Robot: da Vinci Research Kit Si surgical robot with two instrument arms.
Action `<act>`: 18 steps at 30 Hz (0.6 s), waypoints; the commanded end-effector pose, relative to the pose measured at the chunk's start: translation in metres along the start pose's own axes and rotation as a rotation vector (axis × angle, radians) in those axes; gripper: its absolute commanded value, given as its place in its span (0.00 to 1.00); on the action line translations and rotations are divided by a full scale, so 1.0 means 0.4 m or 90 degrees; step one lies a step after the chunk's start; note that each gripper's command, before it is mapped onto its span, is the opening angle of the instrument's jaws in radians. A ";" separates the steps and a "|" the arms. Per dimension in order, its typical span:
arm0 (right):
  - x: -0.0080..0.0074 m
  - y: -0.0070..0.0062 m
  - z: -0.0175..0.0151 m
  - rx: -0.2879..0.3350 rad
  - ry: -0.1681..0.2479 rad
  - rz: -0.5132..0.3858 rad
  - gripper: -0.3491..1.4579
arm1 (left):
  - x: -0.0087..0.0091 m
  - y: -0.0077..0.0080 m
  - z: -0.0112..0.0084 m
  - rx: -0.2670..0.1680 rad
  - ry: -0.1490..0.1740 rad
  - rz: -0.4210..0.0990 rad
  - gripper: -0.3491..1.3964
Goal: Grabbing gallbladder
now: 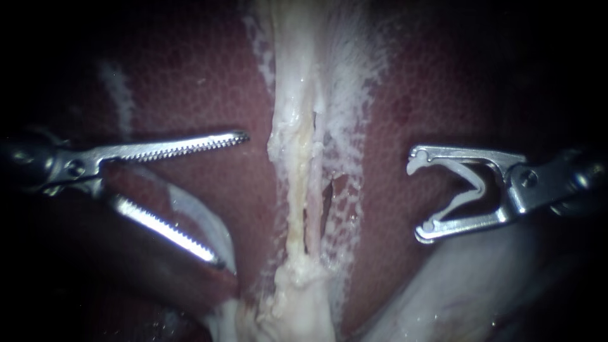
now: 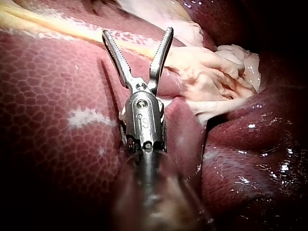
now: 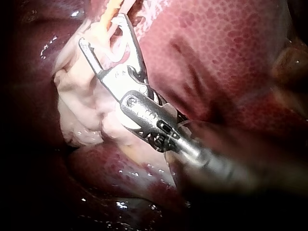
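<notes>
Your left instrument [image 1: 231, 199] reaches in level, left of the pale strand [image 1: 297, 190], serrated jaws spread wide. Your right instrument [image 1: 418, 196], opposite across the strand, cradles an open white clip [image 1: 476, 180] between both jaws.

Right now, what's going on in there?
Two instruments face each other across the pale strand of tissue that runs down the liver. My left instrument is wide open beside a fold of tissue and is gripping nothing yet. My right instrument carries a white clip, spread open, on the strand's other side and clear of it.
</notes>
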 end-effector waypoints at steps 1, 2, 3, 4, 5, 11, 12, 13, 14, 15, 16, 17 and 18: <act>0.0000 0.0000 0.0000 0.000 0.000 0.000 0.52 | -0.0001 0.0000 0.0000 -0.002 0.001 0.000 0.97; 0.0000 0.0000 0.0000 0.000 0.000 0.000 0.52 | -0.0001 0.0000 0.0000 -0.003 0.001 0.000 0.97; 0.0000 0.0000 0.0000 0.000 0.000 0.000 0.52 | -0.0002 0.0002 -0.0001 -0.007 0.002 -0.012 0.97; 0.0000 0.0000 0.0000 0.000 0.000 0.000 0.52 | -0.0004 0.0003 -0.0002 -0.011 0.001 -0.016 0.97; 0.0000 0.0000 0.0000 0.000 0.000 0.000 0.52 | -0.0006 0.0007 -0.0003 -0.015 0.001 -0.020 0.97; 0.0000 0.0000 0.0000 0.000 0.000 0.000 0.52 | -0.0001 0.0017 -0.0005 -0.050 0.008 -0.063 0.97; 0.0000 0.0000 0.0000 0.000 0.000 0.000 0.52 | 0.0002 0.0020 -0.0005 -0.055 0.009 -0.071 0.96; 0.0001 0.0000 0.0000 0.000 0.000 0.000 0.52 | 0.0005 0.0023 -0.0005 -0.058 0.009 -0.074 0.96; 0.0001 0.0000 0.0000 0.000 0.000 0.000 0.52 | 0.0007 0.0026 -0.0004 -0.063 0.010 -0.078 0.96; 0.0001 0.0000 0.0000 0.000 0.000 0.000 0.52 | 0.0012 0.0030 -0.0003 -0.067 0.011 -0.082 0.95; 0.0001 0.0000 0.0000 0.000 0.000 0.000 0.52 | 0.0015 0.0033 -0.0003 -0.070 0.011 -0.086 0.94; 0.0001 0.0000 0.0000 0.000 0.000 0.000 0.52 | 0.0019 0.0035 -0.0002 -0.073 0.011 -0.090 0.94; 0.0001 0.0000 0.0000 0.000 0.000 0.000 0.52 | 0.0026 0.0038 0.0000 -0.075 0.011 -0.101 0.93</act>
